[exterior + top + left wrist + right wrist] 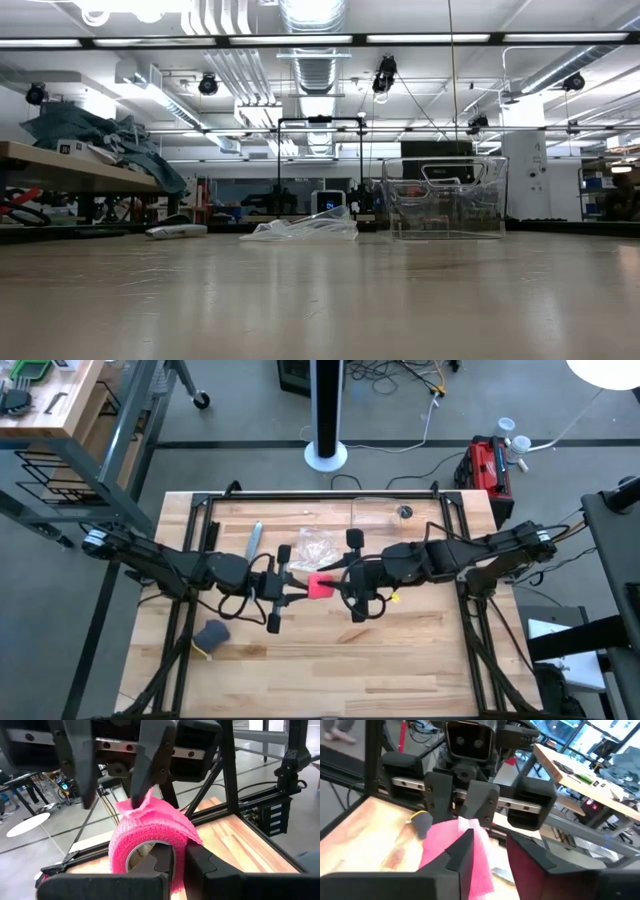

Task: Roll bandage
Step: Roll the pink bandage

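Two grippers meeting mid-table from above: left gripper (283, 588) and right gripper (352, 575) flanking bright pink soft fabric bandage roll (321, 587). Left wrist: fingers clamped through roll's core. Right wrist: jaws parted around loose end; could unravel if released slack.

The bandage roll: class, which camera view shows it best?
The left wrist view: the bandage fills it, showing its hollow core and loose tail. The high view shows a small pink patch, the right wrist view a partly hidden side, the low view nothing.
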Robot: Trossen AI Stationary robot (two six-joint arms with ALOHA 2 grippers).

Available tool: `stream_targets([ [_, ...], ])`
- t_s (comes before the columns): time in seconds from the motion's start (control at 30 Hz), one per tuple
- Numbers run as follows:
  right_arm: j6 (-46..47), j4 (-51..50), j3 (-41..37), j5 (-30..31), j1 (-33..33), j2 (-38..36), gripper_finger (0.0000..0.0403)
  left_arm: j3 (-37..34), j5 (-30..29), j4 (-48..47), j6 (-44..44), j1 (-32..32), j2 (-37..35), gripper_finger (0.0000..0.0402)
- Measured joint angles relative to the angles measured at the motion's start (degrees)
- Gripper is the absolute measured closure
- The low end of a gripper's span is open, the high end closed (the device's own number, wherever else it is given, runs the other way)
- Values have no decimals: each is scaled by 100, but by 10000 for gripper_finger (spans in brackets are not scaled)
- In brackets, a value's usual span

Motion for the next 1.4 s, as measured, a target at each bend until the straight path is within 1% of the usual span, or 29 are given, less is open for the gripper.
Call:
stream_targets([
  [0.07, -119, 7, -1, 304, -1, -62, 278, 10, 68, 39, 19, -1, -3, 392],
  [0.13, -138, -42, 17, 440, -4, -151, 275, 17, 95, 50, 22, -12, -15, 392],
  [0.3, -128, -2, 30, 301, 67, -295, 282, 17, 73, 16, 20, -7, -15, 392],
  [0.6, -233, 101, 36, 287, 398, -168, 304, 17, 43, 125, 14, 4, -13, 392],
  [0.7, -233, 137, 36, 298, 440, -101, 307, 17, -185, 110, -2, 4, -11, 392],
  [0.77, -233, 244, 39, 297, 459, -57, 304, 17, -308, 105, -20, 4, -11, 392],
  [0.93, -230, 239, 39, 300, 459, 132, 286, 15, -319, 82, -20, 9, -9, 392],
  [1.13, -272, 319, 41, 552, 428, 196, 273, 15, -282, 54, 22, 9, -7, 392],
  [1.27, -292, 351, 39, 600, 417, 205, 287, 9, -263, -66, 42, 11, -7, 392],
  [1.4, -297, 344, 39, 600, 395, 199, 322, 9, -245, -95, 44, 4, -4, 392],
])
